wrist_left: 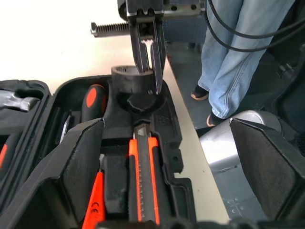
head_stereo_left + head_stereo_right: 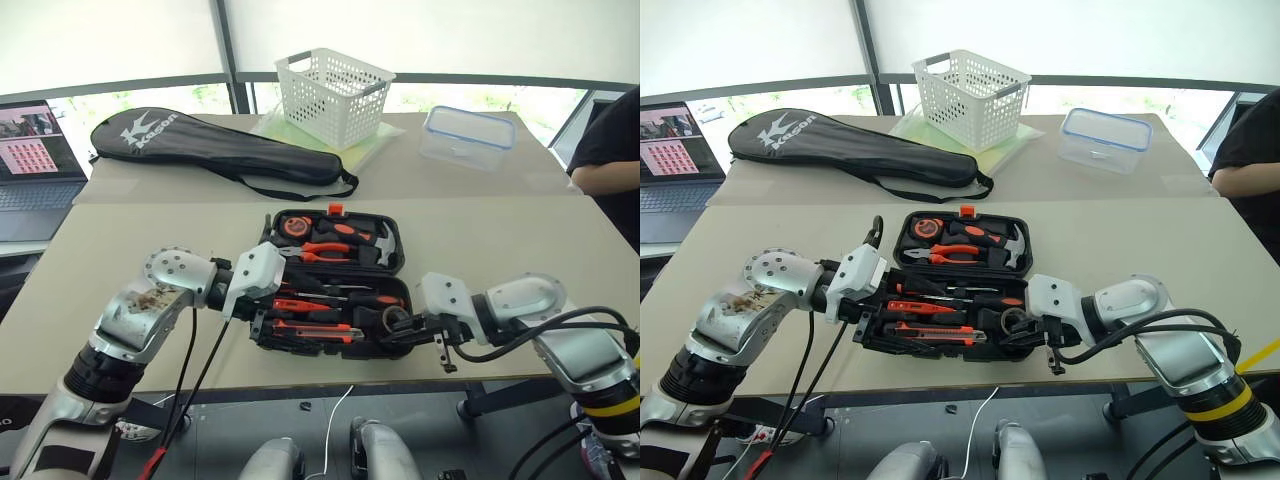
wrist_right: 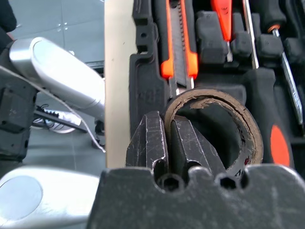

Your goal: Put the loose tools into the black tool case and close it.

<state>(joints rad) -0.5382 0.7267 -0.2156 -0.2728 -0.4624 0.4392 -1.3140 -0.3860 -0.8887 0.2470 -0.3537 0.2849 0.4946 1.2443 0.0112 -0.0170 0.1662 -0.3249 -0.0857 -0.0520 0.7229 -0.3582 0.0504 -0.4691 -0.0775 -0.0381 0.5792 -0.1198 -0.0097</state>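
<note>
Person [image 2: 612, 160] at the table's right side, cut off by edge

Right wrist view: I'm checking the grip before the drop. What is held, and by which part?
The right gripper pinches the tape roll by its wall, one jaw inside the ring, one outside.

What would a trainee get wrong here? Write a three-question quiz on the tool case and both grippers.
1. True or false: the right gripper is shut on the wall of the tape roll.
2. How do the left gripper's fingers stand? A) wide open B) shut on the utility knife C) shut on a screwdriver
3. Fill in: the black tool case lies ____ on the table.

Key
1. True: one finger is inside the ring, one outside.
2. A: they stand apart over the case, with the utility knife lying in its slot between them.
3. open
</note>
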